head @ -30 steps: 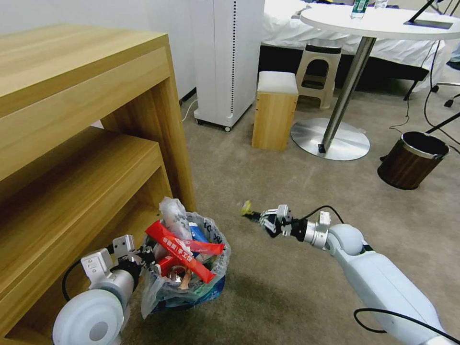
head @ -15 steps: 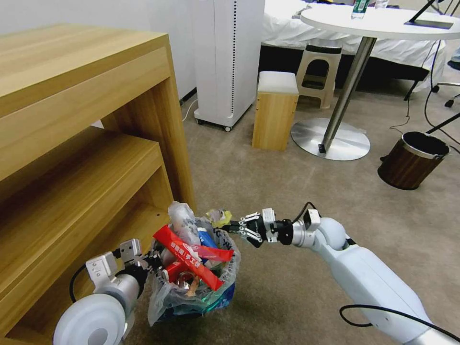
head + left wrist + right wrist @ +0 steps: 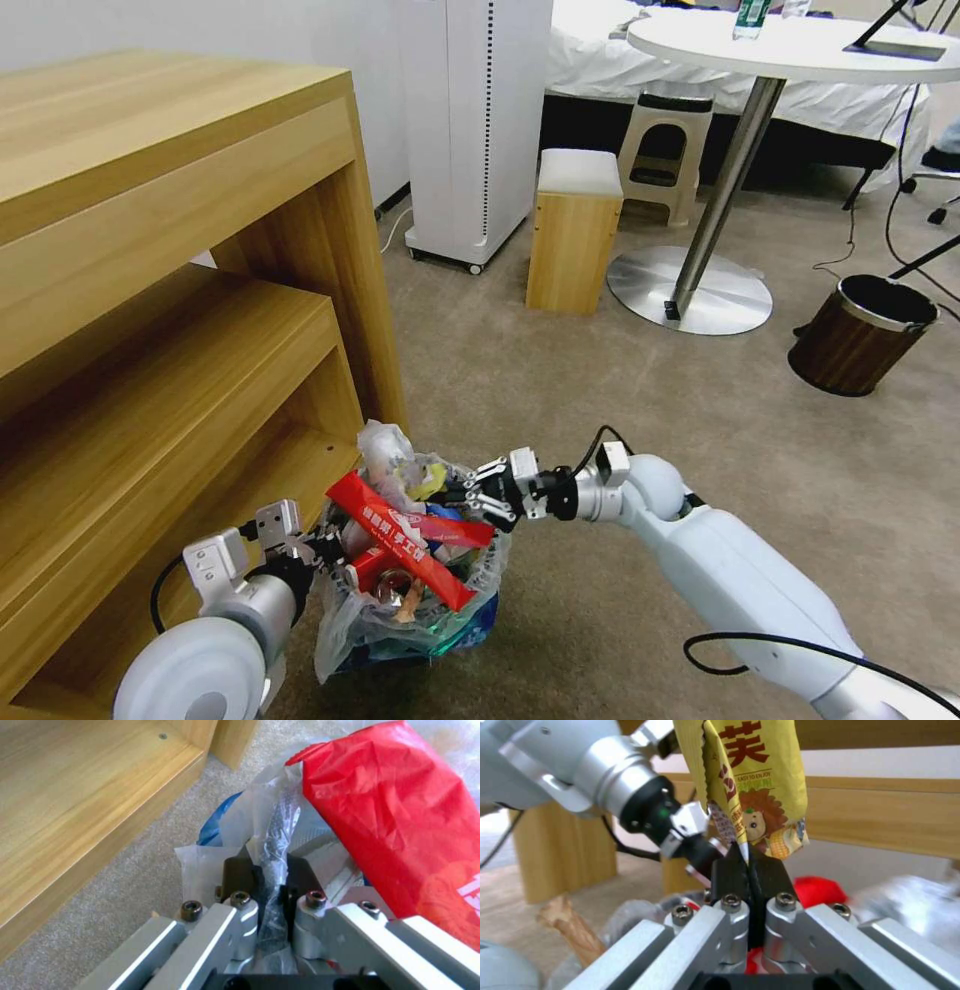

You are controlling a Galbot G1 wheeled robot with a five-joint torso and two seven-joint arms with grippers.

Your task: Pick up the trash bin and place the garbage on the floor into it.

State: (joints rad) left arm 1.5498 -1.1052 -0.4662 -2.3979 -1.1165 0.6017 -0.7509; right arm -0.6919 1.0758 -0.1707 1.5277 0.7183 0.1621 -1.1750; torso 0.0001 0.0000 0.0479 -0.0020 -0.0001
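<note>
Right claw (image 3: 462, 494) has carried yellow wrapper (image 3: 750, 791) over trash bin (image 3: 440, 625).

The bin (image 3: 420, 610), bag-lined, stands by the wooden shelf, heaped with red wrappers (image 3: 405, 540); a yellow wrapper (image 3: 750, 787) hangs above its rim.

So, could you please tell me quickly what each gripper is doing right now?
Left gripper: shut on the trash bin's plastic bag rim.
Right gripper: shut on a yellow wrapper, over the bin.
</note>
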